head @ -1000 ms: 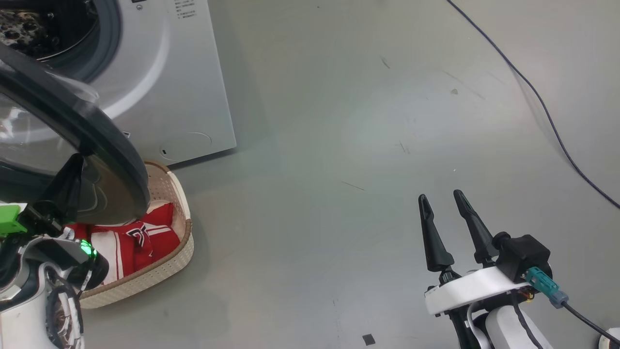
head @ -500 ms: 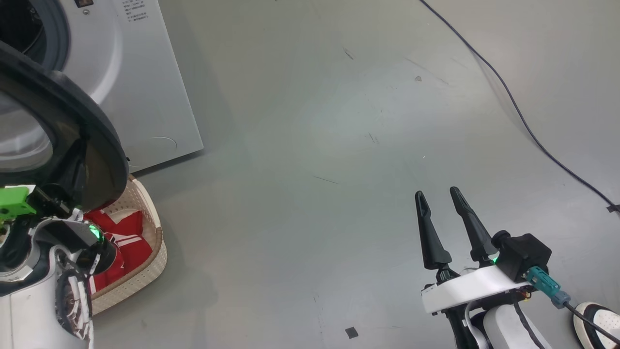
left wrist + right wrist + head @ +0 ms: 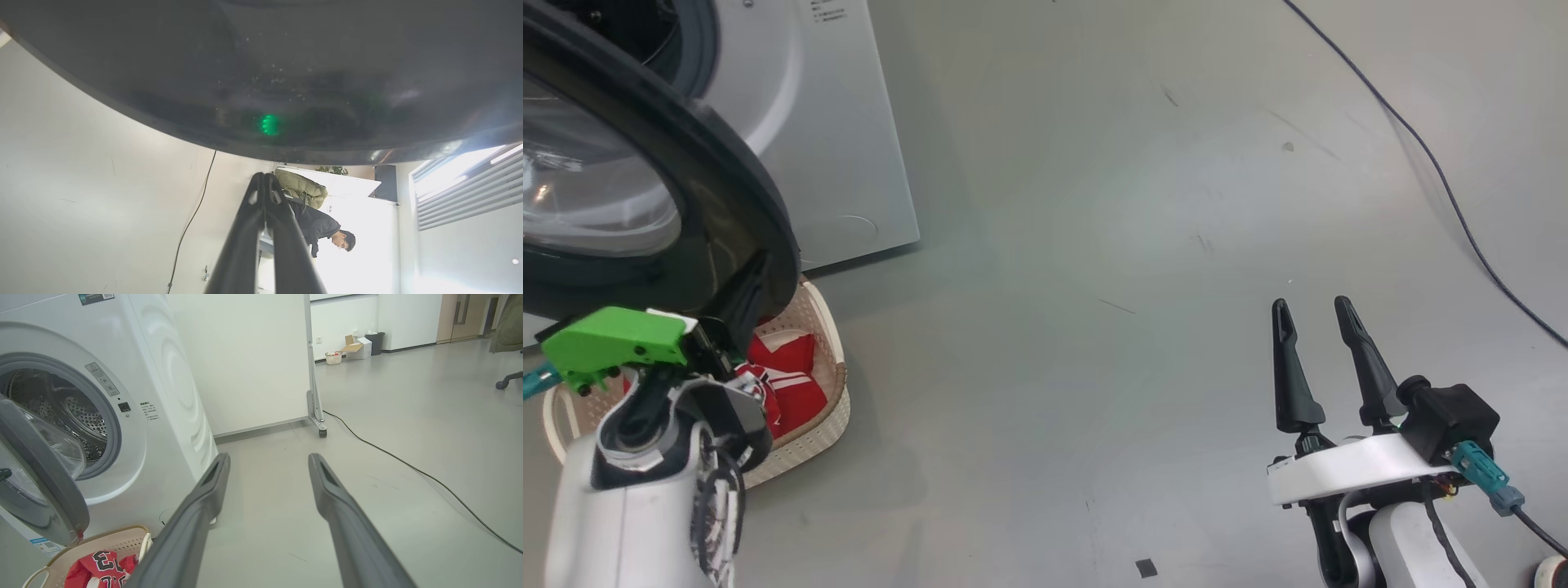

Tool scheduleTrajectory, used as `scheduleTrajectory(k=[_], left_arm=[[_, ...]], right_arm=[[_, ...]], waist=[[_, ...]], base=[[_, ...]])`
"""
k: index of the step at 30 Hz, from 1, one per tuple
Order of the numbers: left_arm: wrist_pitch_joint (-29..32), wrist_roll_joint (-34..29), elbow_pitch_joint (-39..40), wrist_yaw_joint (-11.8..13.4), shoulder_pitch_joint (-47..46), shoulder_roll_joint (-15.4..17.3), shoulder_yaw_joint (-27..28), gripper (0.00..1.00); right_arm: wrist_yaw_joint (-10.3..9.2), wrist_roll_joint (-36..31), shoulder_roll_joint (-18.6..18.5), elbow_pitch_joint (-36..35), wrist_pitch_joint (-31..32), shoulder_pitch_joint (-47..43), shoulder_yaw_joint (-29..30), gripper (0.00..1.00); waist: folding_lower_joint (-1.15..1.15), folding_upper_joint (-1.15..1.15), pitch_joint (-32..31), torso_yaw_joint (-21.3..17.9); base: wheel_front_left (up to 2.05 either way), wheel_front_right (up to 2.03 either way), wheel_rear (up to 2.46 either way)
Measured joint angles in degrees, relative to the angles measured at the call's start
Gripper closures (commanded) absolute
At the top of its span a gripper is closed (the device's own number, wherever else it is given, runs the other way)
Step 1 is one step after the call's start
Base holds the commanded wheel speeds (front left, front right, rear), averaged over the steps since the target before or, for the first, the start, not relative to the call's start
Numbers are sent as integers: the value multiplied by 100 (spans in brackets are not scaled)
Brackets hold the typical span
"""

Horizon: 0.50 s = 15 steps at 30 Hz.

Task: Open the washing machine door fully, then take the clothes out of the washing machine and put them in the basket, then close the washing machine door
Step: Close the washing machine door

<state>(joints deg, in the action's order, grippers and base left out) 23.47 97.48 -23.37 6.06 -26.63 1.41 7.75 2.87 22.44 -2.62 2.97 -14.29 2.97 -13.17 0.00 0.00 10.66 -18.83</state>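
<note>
Dark left end effector (image 3: 264,179) closed beside door (image 3: 737,184).

Right pincer (image 3: 268,457) spread; clothes (image 3: 98,571) in basket (image 3: 118,533) below half-open washing machine door (image 3: 45,477).

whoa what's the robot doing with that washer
The robot's left gripper, shut, sits at the lower edge of the round door with glossy black rim and glass bowl, which stands partly open on the white front-loading washing machine. The red jersey clothes already lie in the cream perforated plastic basket below it. The right gripper hangs open over bare floor, holding nothing.
</note>
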Motion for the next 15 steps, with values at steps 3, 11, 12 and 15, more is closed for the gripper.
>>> scheduleTrajectory(k=[3,11,12,15], left_arm=[[118,-338,8,-227,259,7,-434,100],[29,-1835,187,-923,961,225,-1489,100],[-38,-2050,236,-1036,1000,330,-1601,100],[-322,-2700,385,-1219,1116,587,-1822,100]], right_arm=[[7,-63,-5,-2,0,1,35,0],[59,-145,-131,0,0,1,166,0],[60,-152,-140,0,0,1,174,0],[89,-170,-188,0,0,1,200,0]], waist=[[0,0,-30,180],[0,0,-165,739],[0,0,-183,813],[0,0,-239,1046]], base=[[0,0,0],[0,0,0],[0,0,0],[0,0,0]])
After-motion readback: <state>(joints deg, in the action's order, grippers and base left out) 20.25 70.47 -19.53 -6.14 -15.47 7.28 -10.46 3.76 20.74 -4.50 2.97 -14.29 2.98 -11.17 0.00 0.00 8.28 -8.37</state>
